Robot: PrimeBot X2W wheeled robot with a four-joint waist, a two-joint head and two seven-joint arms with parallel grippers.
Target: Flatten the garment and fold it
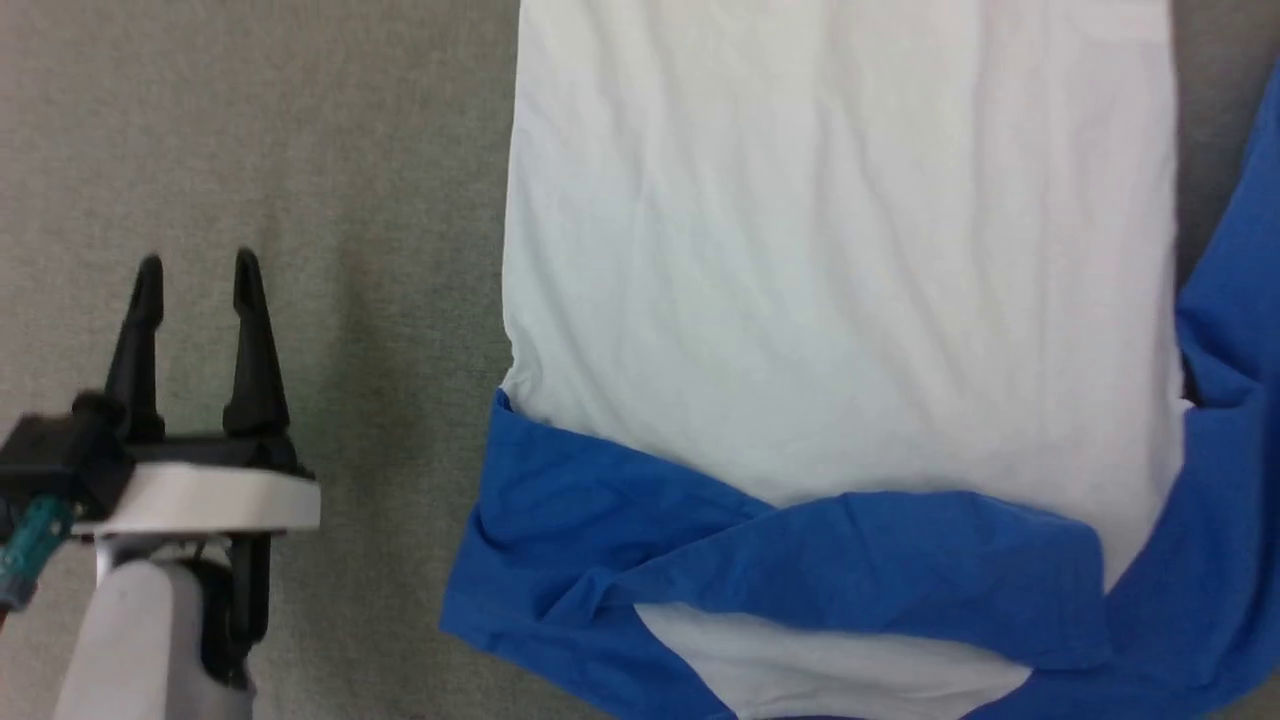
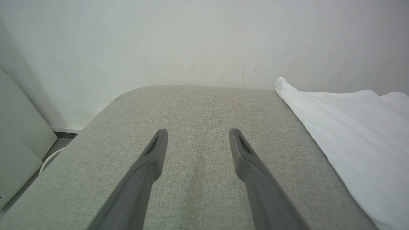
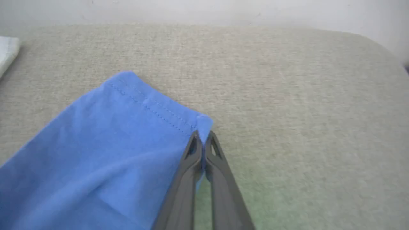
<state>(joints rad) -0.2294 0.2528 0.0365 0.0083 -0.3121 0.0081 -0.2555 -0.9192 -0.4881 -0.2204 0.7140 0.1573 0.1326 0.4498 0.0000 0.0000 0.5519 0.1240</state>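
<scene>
Looking down from the head onto the garment (image 1: pixel 840 250), spread across the grey woven desk (image 1: pixel 300 150), white body lightly wrinkled and running off the top of the view. Folded across the near end of the white body: 1 blue sleeve (image 1: pixel 800 560), lying crosswise from the left edge toward the right, with a patch of white showing below it. Along the right border, a 2nd blue sleeve (image 1: pixel 1230 300), running up and out of the view.

Well to the left of the cloth, over bare desk: the left end effector (image 1: pixel 197 260), 2 dark fingers spread wide apart, pointing up the view, gripping nothing, clear of the garment's left edge. From the left wrist, spread fingers above bare weave, with white cloth of the garment at the right and a pale wall (image 2: pixel 191 41) beyond the desk's rounded far corner.

From the right wrist, the right end effector (image 3: pixel 203 133) pressed together, clamped on the near corner of a blue cuff (image 3: pixel 153 108) with a visible line of stitching; a sliver of blue caught between the fingers lower down. Cuff and sleeve resting on the desk, trailing off toward the lower left. At the far left edge, a small piece of white cloth, too little to tell which part.
</scene>
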